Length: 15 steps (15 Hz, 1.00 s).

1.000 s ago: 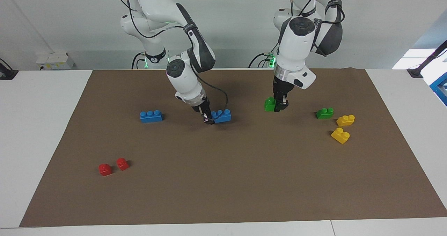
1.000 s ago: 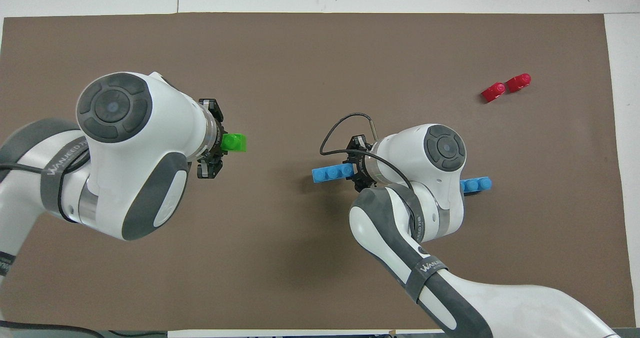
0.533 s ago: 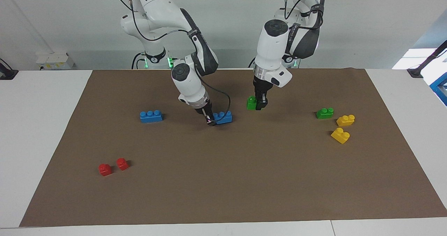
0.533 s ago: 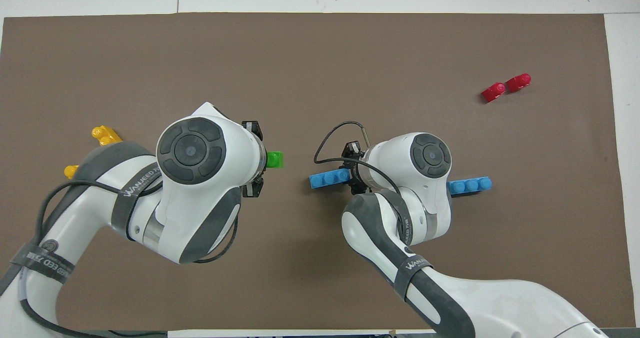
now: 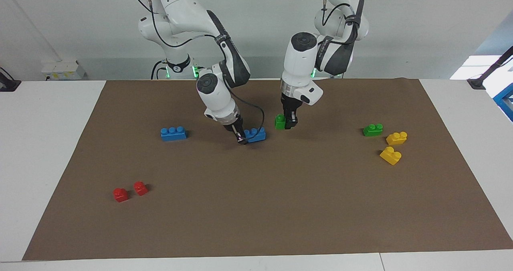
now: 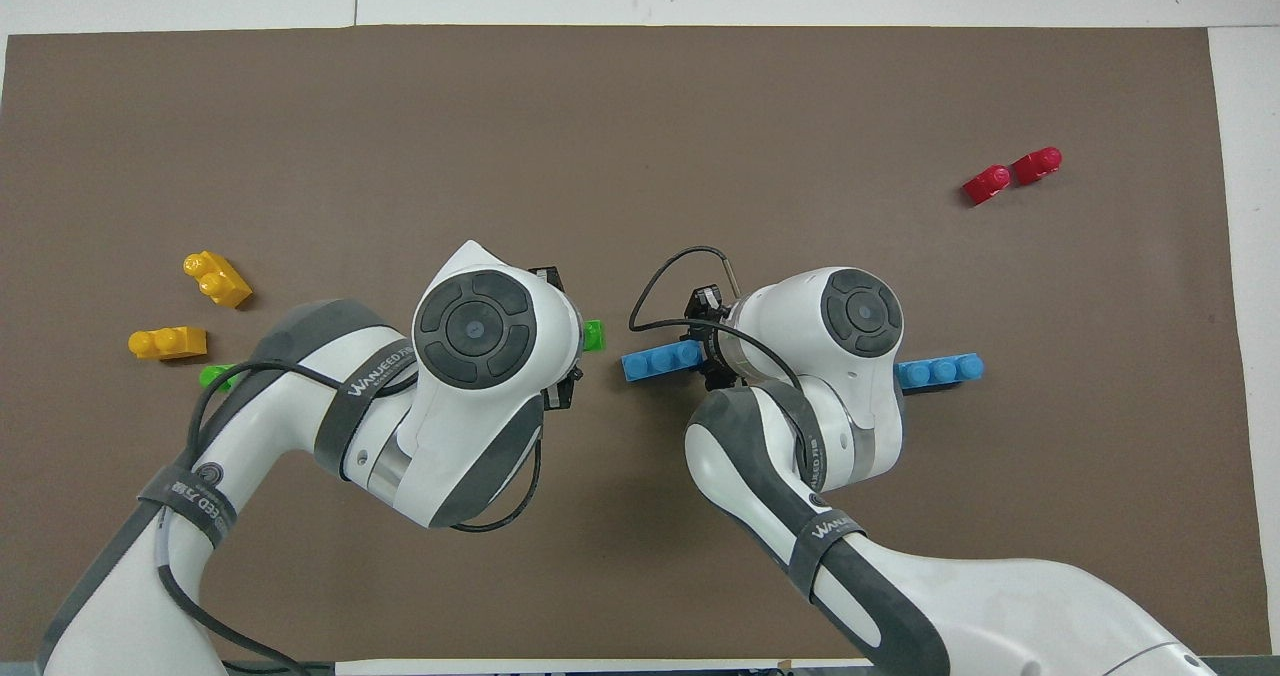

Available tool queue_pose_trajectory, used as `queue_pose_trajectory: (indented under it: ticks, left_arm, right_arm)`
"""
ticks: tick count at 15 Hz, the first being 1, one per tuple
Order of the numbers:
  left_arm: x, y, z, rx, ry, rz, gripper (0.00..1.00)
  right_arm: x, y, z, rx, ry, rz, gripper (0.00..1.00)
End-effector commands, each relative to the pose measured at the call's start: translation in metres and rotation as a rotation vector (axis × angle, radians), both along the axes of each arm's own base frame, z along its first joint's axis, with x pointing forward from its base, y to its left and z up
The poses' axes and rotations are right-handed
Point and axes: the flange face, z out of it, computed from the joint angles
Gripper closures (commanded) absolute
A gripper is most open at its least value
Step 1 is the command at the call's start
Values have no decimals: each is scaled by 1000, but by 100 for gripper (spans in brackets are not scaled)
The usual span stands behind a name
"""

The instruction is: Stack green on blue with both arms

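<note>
Green, the small bright plastic toy brick (image 5: 280,121) with round studs on top, hangs clamped in the left claw (image 5: 289,123), raised over the brown mat (image 5: 256,207) that covers the white counter (image 5: 44,142). From above only one end of it (image 6: 594,335) peeks out from under the left arm's white wrist. It sits apart from the blue brick, on the side toward the left arm's end of the counter.

That long, low blue plastic brick (image 5: 255,134) with three round studs in a row lies on the mat near the middle. The right claw (image 5: 241,138) is down at one end of it, gripping that end, and its tilted wrist leans over the brick. In the overhead view the free end of the brick (image 6: 660,361) sticks out toward the green one.

A second blue three-stud brick (image 5: 173,133) lies on the mat toward the right arm's end. Two small red bricks (image 5: 130,191) sit together, farther from the robots than that one. Toward the left arm's end lie a second green two-stud brick (image 5: 372,130) and, beside it, two yellow two-stud bricks (image 5: 393,146), one slightly farther from the robots than the other.
</note>
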Motion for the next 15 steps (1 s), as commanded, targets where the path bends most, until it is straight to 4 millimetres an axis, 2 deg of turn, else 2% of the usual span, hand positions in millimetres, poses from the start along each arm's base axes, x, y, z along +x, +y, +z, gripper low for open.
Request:
queue_pose_trajectory:
  ticks: [1,6,8,13,15]
  left_arm:
    - [-3,-12,-3,-6,-24,25,100]
    - [-28,-48,-24,2,-6,-6,100]
    - [-32,-55,-29,2,-11,-1,100]
    - [-21,-67,-45,18,-25,11,100]
    - [-20,-68,-45,21,-34,4,100]
  right_arm:
    - [-4,-6,-3,9,-16,19,100]
    - [-5,-10,-6,6,-34,30,100]
    - [-7,-12,-10,3,-48,24,100]
    - [-9,-14,-12,0,-46,29,100]
    - [-10,-16,-13,-3,-49,42,100]
